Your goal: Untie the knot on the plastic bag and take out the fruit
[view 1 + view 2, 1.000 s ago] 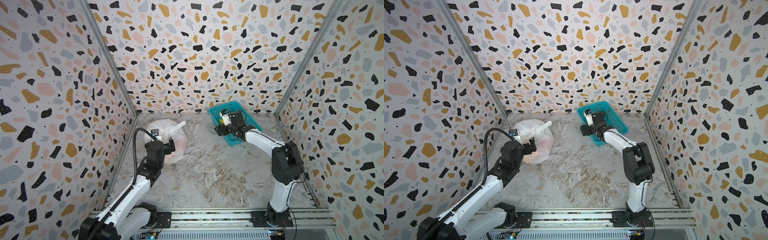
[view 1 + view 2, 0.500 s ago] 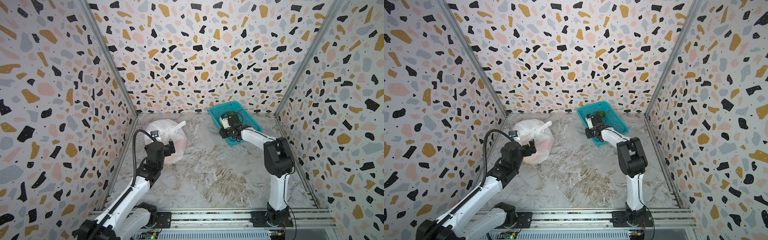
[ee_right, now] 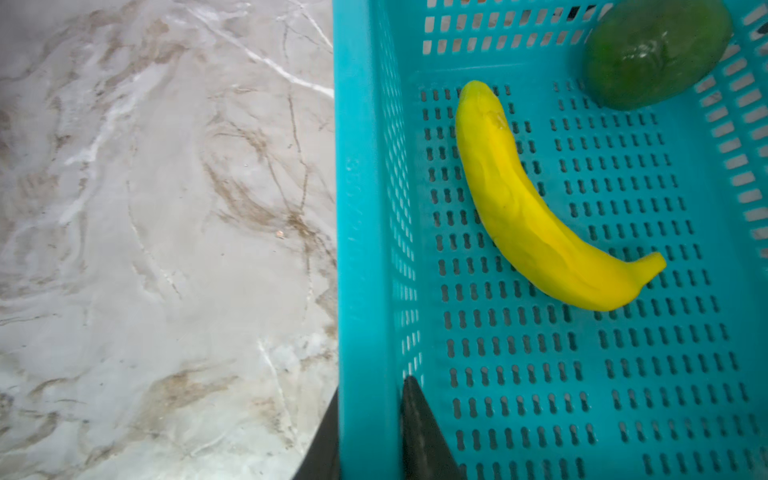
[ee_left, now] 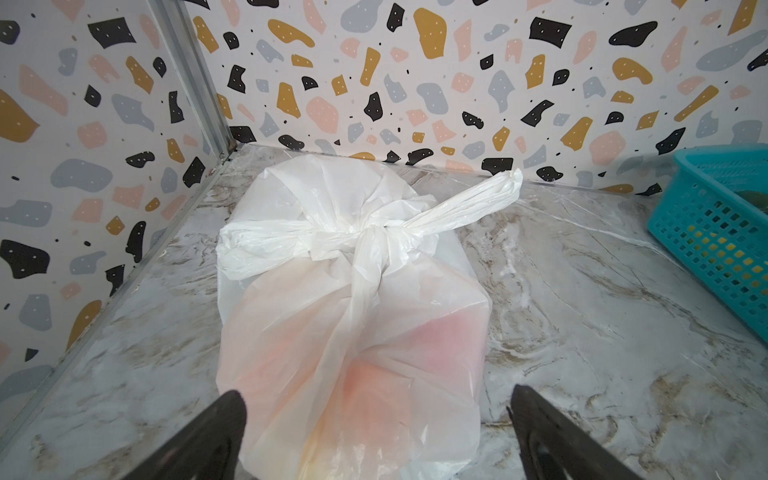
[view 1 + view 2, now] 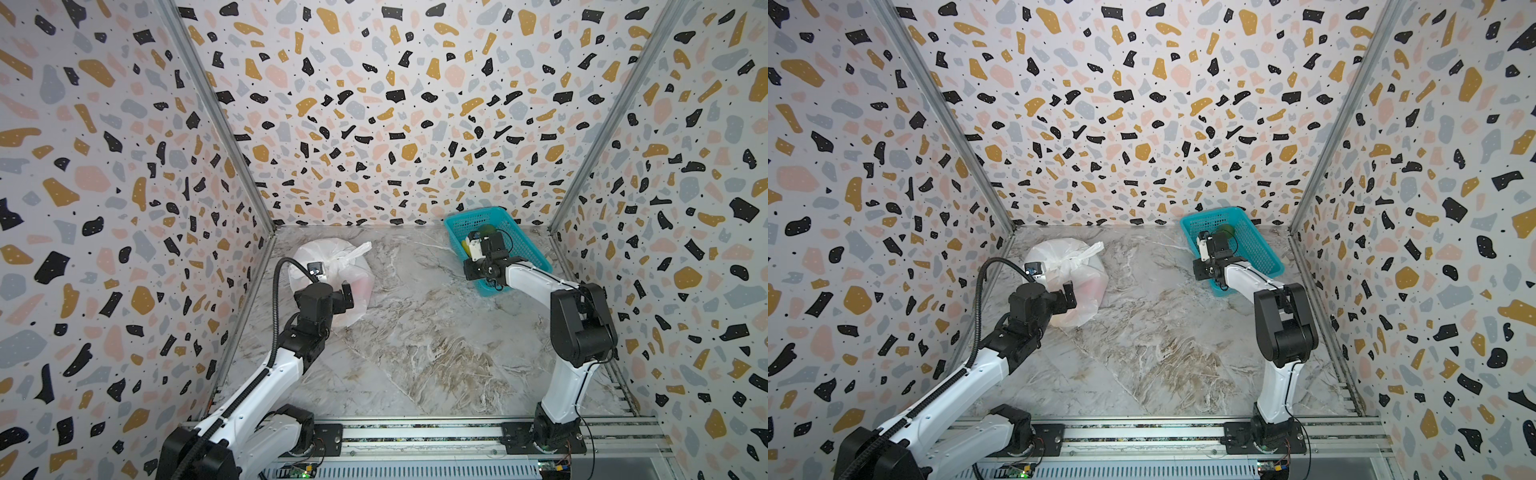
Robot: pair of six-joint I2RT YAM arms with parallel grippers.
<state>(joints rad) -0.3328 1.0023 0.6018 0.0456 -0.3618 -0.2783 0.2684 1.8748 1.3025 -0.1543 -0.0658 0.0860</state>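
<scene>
In both top views the bag (image 5: 332,266) (image 5: 1067,257) sits on the worktop (image 5: 415,332) near the back left corner, well apart from the teal basket (image 5: 528,249) at back right. The left pincer (image 5: 347,293) hangs at the bag's near side.

Left wrist view: this pincer is released, its fingers (image 4: 216,432) spread wide either side of the bag's near end. The knot (image 4: 374,232) sits tied on top, and pink and orange fruit (image 4: 440,345) shows through the plastic.

Right wrist view: the right pincer (image 3: 372,386) is clenched on the basket's wall, one finger outside, one inside. A banana (image 3: 536,224) lies in the basket.
</scene>
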